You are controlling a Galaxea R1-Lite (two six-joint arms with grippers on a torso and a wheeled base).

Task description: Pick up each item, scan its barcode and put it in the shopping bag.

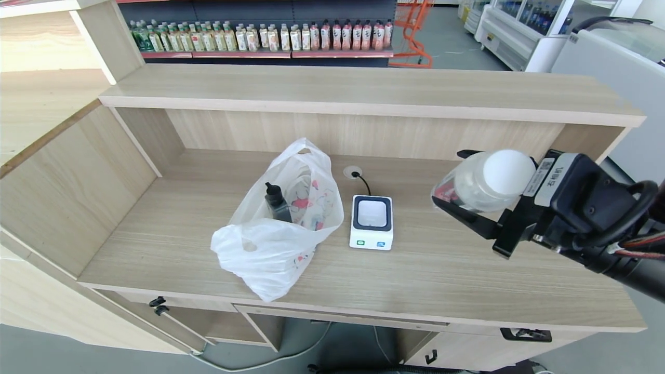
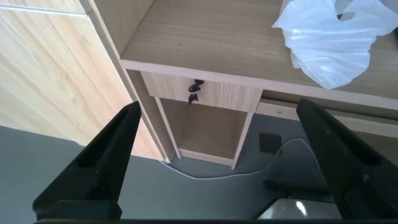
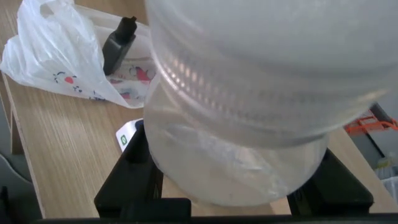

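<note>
Two pincers: right pincer point(image 1: 448, 179) clamped on jar point(image 1: 486, 179), left pincer point(image 2: 219, 107) gaping empty in front of desk point(image 2: 205, 37); bottle point(image 1: 277, 202) half-hidden in bag point(image 1: 270, 249).

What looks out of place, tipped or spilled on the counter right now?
Nothing stands out. The shopping bag sits open with a black bottle poking out, the barcode scanner lies flat beside it, and the right gripper holds the white-lidded clear jar above the counter. No spill visible.

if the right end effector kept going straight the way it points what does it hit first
Probably the raised shelf at the back: the right end effector, shut on the clear jar, points across the desk, seemingly above the scanner. Height is unclear, so it could clip the scanner.
</note>
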